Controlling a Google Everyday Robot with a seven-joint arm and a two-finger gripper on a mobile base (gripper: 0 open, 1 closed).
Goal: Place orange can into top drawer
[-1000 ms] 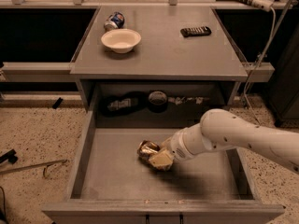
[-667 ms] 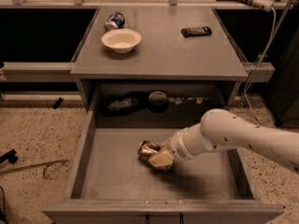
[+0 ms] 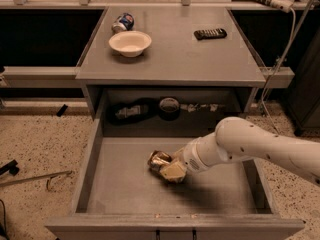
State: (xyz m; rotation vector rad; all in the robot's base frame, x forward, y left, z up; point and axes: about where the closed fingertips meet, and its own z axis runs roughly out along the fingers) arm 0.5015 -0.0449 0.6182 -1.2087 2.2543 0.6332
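The arm (image 3: 260,146) reaches from the right into the open drawer (image 3: 120,189). Its gripper (image 3: 171,171) sits low over the middle of the floor, tight against the can (image 3: 159,160), which lies on or just above the drawer bottom; whether the gripper clamps the can or has let go, I cannot tell. This looks like the final step, the release: free the can if held, then lift the arm up and back without nudging the can or catching the drawer's sides.

- orange can (image 3: 159,160): shiny metal, glinting.
- top drawer (image 3: 125,194): smooth, matt grey.
- gripper (image 3: 172,171), in the drawer beside the can: pale matt plastic.
- bowl (image 3: 130,43): smooth, cream.
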